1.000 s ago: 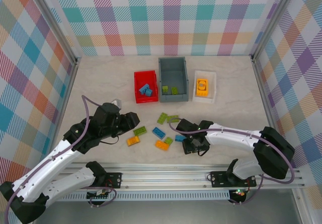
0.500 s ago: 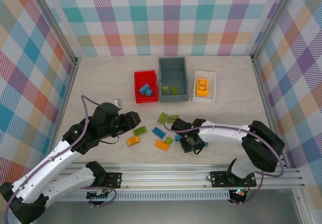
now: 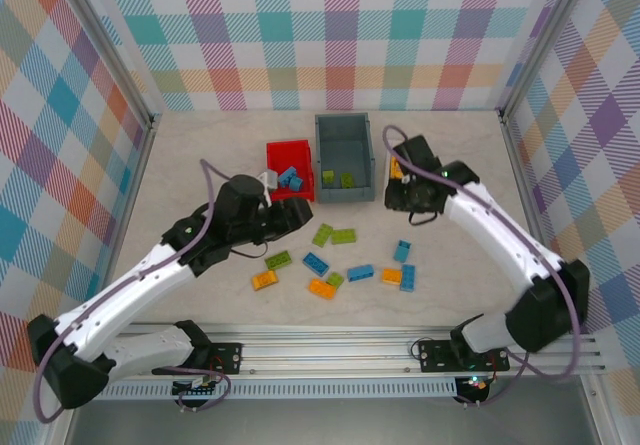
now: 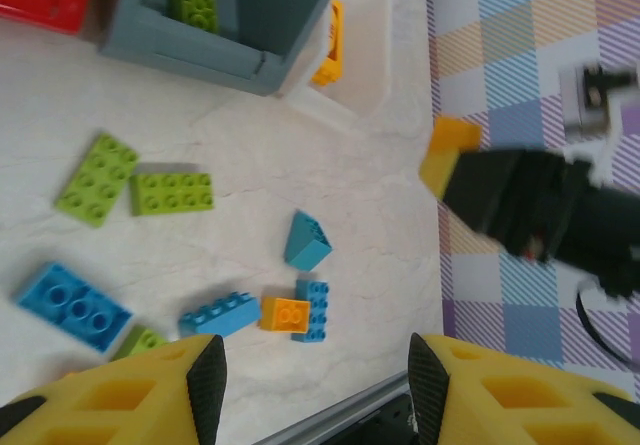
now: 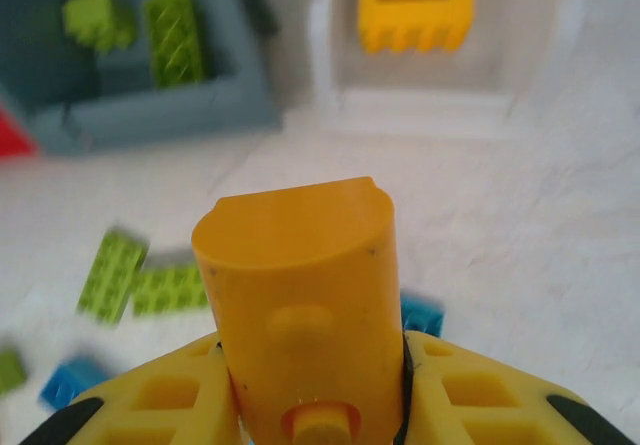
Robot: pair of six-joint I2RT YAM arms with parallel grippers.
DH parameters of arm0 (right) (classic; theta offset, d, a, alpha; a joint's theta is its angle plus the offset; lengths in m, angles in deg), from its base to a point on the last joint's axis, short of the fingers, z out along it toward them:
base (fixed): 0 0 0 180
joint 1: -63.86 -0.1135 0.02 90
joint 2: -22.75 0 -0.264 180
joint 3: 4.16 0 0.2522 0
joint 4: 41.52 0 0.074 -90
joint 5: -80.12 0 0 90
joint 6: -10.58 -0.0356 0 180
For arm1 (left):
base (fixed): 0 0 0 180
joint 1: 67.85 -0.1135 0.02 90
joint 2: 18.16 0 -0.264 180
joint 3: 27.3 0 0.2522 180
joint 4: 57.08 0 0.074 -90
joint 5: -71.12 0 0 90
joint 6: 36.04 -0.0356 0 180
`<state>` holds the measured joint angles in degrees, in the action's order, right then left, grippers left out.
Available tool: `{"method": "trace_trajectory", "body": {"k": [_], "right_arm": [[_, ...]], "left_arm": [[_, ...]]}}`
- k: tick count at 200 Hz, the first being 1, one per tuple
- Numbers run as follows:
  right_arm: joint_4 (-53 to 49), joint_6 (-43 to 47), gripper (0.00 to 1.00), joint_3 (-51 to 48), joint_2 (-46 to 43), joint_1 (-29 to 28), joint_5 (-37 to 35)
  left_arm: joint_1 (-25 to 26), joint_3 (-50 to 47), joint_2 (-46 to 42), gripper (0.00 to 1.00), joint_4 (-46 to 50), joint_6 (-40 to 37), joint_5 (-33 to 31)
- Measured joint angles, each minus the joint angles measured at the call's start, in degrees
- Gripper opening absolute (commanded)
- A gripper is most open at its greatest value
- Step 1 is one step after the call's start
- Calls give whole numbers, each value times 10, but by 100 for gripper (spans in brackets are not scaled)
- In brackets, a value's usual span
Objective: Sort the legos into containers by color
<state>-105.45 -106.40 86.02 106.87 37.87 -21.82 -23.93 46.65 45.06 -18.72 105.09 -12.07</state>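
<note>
Legos (image 3: 318, 263) lie loose on the tabletop (image 3: 200, 165), in front of the grey bin (image 3: 345, 155). Left of this bin, the left fingers (image 3: 292, 215) stand apart and hold nothing. Just right of it, above the white tray (image 5: 326, 55), the right fingers (image 3: 398, 177) are closed on an orange brick (image 5: 300, 285).

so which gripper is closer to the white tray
Right. The right gripper, holding an orange brick, hovers just short of the near edge of the white tray. The left gripper sits near the red bin, left of the grey bin.
</note>
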Motion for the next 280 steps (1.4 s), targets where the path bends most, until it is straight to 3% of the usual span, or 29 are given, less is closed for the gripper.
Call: {"method": "trace_trajectory", "body": {"k": [59,98,126,155,178,199,241,280], "right_arm": [[-14,9,32,217,278,99,-26],[-59,-1,33,403,420,126,-46],[-96,-15,36,483,484,134,-52],[-121,-28,41,488,497,134,-52],[-125,-40,55,488,497,134,-52],[-127,-41,62,488,496,134,-51],[-126,-40,61,483,473,123,-50],[-109,-36,60,464,356,87,-52]], "left_arm": [[85,66,124,52,-54,-16,-48],[98,94,176,52,-81,-36,-67],[99,124,211,52,-92,-47,-70],[100,136,221,52,-99,-58,-73],[100,136,221,52,-98,-58,-79],[100,136,221,52,-97,-58,-83],[100,136,203,51,-55,-60,-111],[99,136,174,52,32,-60,-153]]}}
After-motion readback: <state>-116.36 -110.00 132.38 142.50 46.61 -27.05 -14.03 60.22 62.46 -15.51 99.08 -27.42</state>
